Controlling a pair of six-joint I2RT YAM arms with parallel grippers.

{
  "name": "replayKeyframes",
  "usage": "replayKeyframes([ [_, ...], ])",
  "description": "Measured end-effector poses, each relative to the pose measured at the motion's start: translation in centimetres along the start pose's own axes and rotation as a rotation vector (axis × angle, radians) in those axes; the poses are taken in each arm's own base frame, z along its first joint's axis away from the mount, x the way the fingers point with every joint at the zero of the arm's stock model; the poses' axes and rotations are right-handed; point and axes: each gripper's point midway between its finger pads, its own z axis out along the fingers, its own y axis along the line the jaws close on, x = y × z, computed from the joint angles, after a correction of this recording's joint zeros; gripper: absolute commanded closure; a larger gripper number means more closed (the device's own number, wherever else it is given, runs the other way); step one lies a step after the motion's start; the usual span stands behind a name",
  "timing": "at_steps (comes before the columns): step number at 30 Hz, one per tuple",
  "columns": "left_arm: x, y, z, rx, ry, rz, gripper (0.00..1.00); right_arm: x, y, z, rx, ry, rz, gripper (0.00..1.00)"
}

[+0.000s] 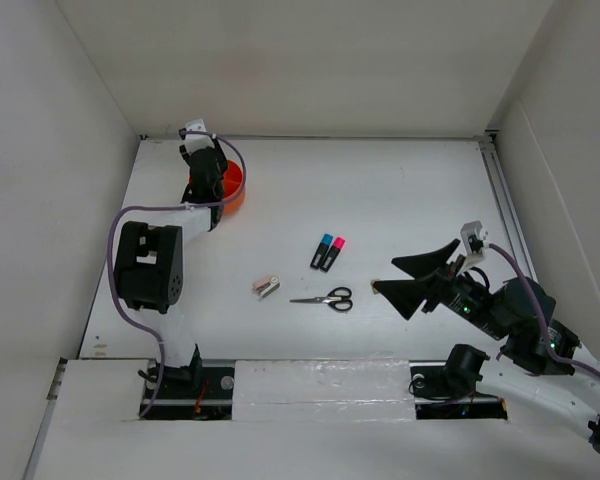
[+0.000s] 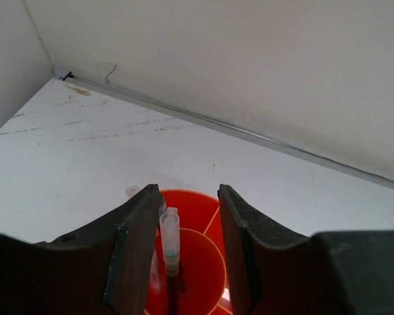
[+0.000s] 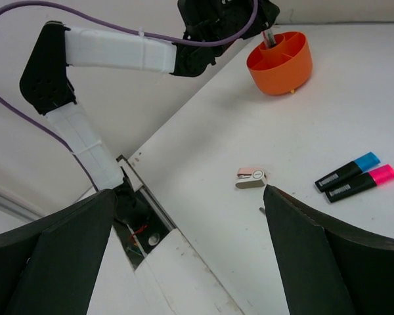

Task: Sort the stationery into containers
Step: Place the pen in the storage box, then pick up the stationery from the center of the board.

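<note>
Right gripper [image 1: 384,275]: nearest the bases, held high over the table [image 1: 400,180]; its fingers are spread wide with nothing between them.
Scissors [image 1: 325,298]: black-handled, flat on the table just left of the right gripper's tips, blades pointing left.
Stapler [image 3: 251,177]: small and beige-silver, lying on the table left of the scissors and near them.
Highlighters: the blue-capped one [image 3: 347,170] and the pink-capped one [image 3: 361,182] lie side by side and touching, a little beyond the scissors, caps at the far end.
Left gripper [image 2: 187,191]: at the far-left of the table, directly above the orange tub [image 3: 280,62]; its fingers are apart.
Pen [image 2: 171,239]: clear-capped, standing upright in the tub between the left fingers; there is a gap to the right finger, and contact with the left one cannot be told.
Tub interior: dividers split it into compartments, and the pen stands by the centre.
</note>
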Motion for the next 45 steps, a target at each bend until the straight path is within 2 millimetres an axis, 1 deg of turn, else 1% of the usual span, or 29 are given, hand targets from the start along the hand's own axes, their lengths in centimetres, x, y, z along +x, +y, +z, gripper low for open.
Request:
replayKeyframes([
  [2,-0.6,-0.2,-0.3,0.009,-0.003,-0.003,0.52,0.0,0.0,0.0,-0.001,0.0,0.0,0.0],
  [3,-1.2,-0.3,-0.4,0.015,-0.01,-0.008,0.3,0.0,0.0,0.0,0.001,0.0,0.0,0.0],
  [5,-2.5,-0.6,-1.0,0.03,-0.018,-0.012,0.02,0.1,-0.1,0.1,0.008,0.003,-0.001,0.0],
  [6,-3.4,-0.9,-1.3,0.037,-0.023,-0.021,0.0,0.1,-0.3,0.3,0.018,0.003,-0.001,0.0],
  [8,-6.0,-1.7,-1.4,0.049,-0.038,-0.037,0.0,0.4,-1.2,0.8,0.068,0.016,0.0,0.0],
  [11,-11.1,-3.6,-1.2,0.087,-0.064,-0.064,0.0,1.3,-3.2,2.1,0.2,0.07,-0.006,0.0],
  [12,-13.1,-4.3,-1.2,0.105,-0.076,-0.074,0.0,1.6,-4.0,2.5,0.248,0.089,-0.006,0.0],
  [14,-16.9,-5.5,-1.9,0.143,-0.095,-0.098,0.0,2.1,-5.3,3.0,0.334,0.118,-0.014,0.0],
  [16,-20.0,-5.9,-3.5,0.162,-0.097,-0.138,0.0,2.6,-6.8,3.3,0.418,0.137,-0.026,0.0],
  [18,-22.8,-6.1,-5.9,0.186,-0.09,-0.214,0.0,3.0,-8.0,3.2,0.493,0.153,-0.035,0.0],
  [20,-25.5,-6.1,-9.5,0.24,-0.098,-0.291,0.0,2.8,-9.0,3.1,0.563,0.156,-0.04,0.0],
  [21,-26.3,-5.9,-11.3,0.269,-0.107,-0.325,0.0,2.7,-9.5,3.2,0.593,0.157,-0.041,0.0],
  [24,-27.5,-4.8,-18.8,0.393,-0.15,-0.413,0.0,2.4,-10.9,3.8,0.683,0.161,-0.024,0.0],
  [25,-27.2,-4.1,-21.9,0.438,-0.169,-0.438,0.0,2.3,-11.4,4.1,0.708,0.164,-0.022,0.0],
  [26,-26.8,-3.8,-22.9,0.454,-0.173,-0.447,0.0,2.6,-12.3,4.2,0.747,0.175,-0.013,0.0],
  [27,-26.3,-3.4,-24.5,0.48,-0.185,-0.46,0.0,2.9,-13.2,4.3,0.781,0.188,-0.008,0.02],
  [28,-25.9,-2.9,-26.0,0.502,-0.197,-0.471,0.0,3.4,-14.1,4.3,0.807,0.209,-0.01,0.02],
  [29,-25.6,-2.7,-26.9,0.519,-0.208,-0.478,0.0,4.0,-15.0,4.2,0.826,0.24,-0.012,0.04],
  [31,-24.6,-2.5,-28.0,0.548,-0.216,-0.486,0.0,5.4,-16.5,4.0,0.826,0.297,-0.004,0.03],
  [33,-22.0,-2.2,-27.9,0.535,-0.156,-0.484,0.0,7.1,-17.7,3.5,0.817,0.354,0.003,0.01],
  [37,-17.5,-1.6,-26.5,0.441,0.03,-0.438,0.0,10.2,-19.6,2.0,0.814,0.464,0.032,0.01],
  [40,-14.9,-0.7,-25.5,0.347,0.146,-0.394,0.0,11.4,-19.8,2.1,0.8,0.506,0.054,0.01],
  [41,-13.7,-0.3,-25.2,0.318,0.187,-0.377,0.0,11.8,-19.7,2.3,0.79,0.512,0.064,0.01],
  [43,-11.1,0.5,-25.1,0.264,0.272,-0.343,0.0,12.8,-19.9,2.3,0.784,0.523,0.087,0.02],
  [44,-10.1,0.9,-25.3,0.245,0.305,-0.329,0.0,13.4,-20.2,2.1,0.792,0.529,0.096,0.03],
  [45,-9.4,1.3,-25.7,0.232,0.322,-0.319,0.0,14.1,-20.6,1.8,0.806,0.543,0.105,0.05],
])
